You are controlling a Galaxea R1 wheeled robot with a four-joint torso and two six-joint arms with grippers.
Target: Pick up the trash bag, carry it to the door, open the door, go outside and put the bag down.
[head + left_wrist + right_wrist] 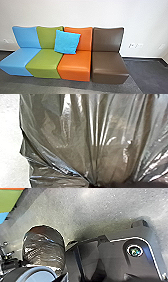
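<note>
Crinkled, dark, see-through plastic is looming closest to me in the left wrist view: the trash bag (75, 131), its folds running together into a tight gather. I'm pinching that gather with my left gripper (96, 184), fingers pressed together on the plastic. Whether my right gripper is spreading or closing, I cannot tell. From my right wrist I'm seeing the same bag, rounded and shiny, sitting just beside my dark base plate (112, 255); I cannot tell if the two are touching.

Ahead of me, in the head view, a white wall (75, 12) is running across the top of the frame. At the far left a wall outlet (8, 40) is showing, low down. Next a blue seat (18, 61) is standing at the left, then a green seat (45, 61) joining it. A bright blue cushion (67, 42) is leaning a little tilted over the green and orange backrests. An orange seat (75, 65) is filling the middle, and a brown seat (108, 66) is standing right of centre. Further right, more outlets (136, 45) are dotting the wall, and dark grey floor (147, 72) is spreading into the lower right.
</note>
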